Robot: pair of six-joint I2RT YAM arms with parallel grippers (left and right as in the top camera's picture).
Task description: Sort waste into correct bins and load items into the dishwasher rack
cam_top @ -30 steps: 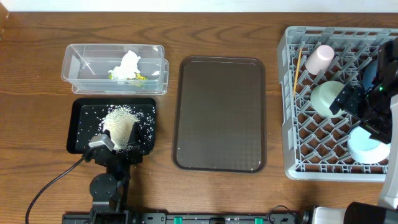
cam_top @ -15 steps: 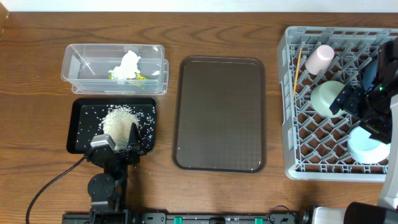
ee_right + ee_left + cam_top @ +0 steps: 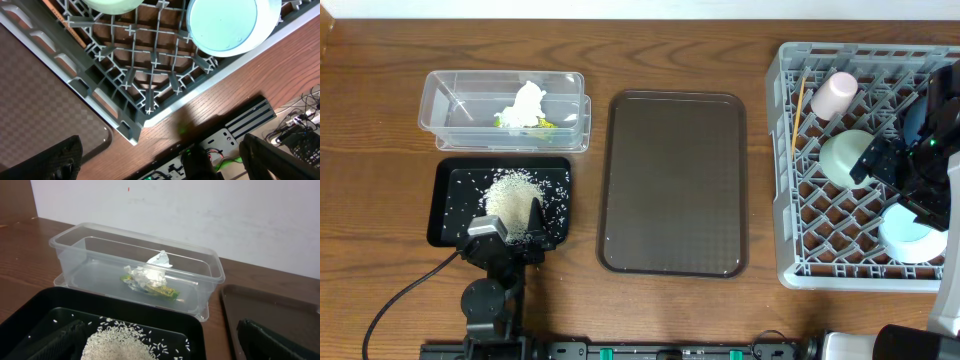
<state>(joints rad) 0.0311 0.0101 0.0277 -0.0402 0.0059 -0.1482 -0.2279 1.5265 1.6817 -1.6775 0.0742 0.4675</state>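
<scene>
The rice heap [image 3: 512, 196] lies in the black tray [image 3: 448, 205]. My left gripper [image 3: 523, 228] is open and empty, well above the tray's front edge, with the rice [image 3: 120, 345] below its fingers [image 3: 160, 349]. The clear container [image 3: 440, 112] holds the crumpled tissue [image 3: 526, 100] and the yellow-green wrapper [image 3: 546, 124]; both show in the left wrist view [image 3: 156, 266] [image 3: 162, 288]. The grey rack [image 3: 786, 160] holds the pink cup [image 3: 834, 94], a mint bowl [image 3: 840, 156], a light-blue bowl [image 3: 903, 234] and the orange stick [image 3: 801, 105]. My right gripper [image 3: 160, 160] is open and empty above the rack. The dark-blue plate is partly seen in the rack.
The brown serving tray [image 3: 672, 182] lies between the bins and the rack, bare. My right arm [image 3: 920, 160] covers the rack's right side. The robot base and cables [image 3: 250, 125] sit off the table's front edge.
My left gripper has drawn back very slightly toward the table's front. The right arm and all objects have not moved.
</scene>
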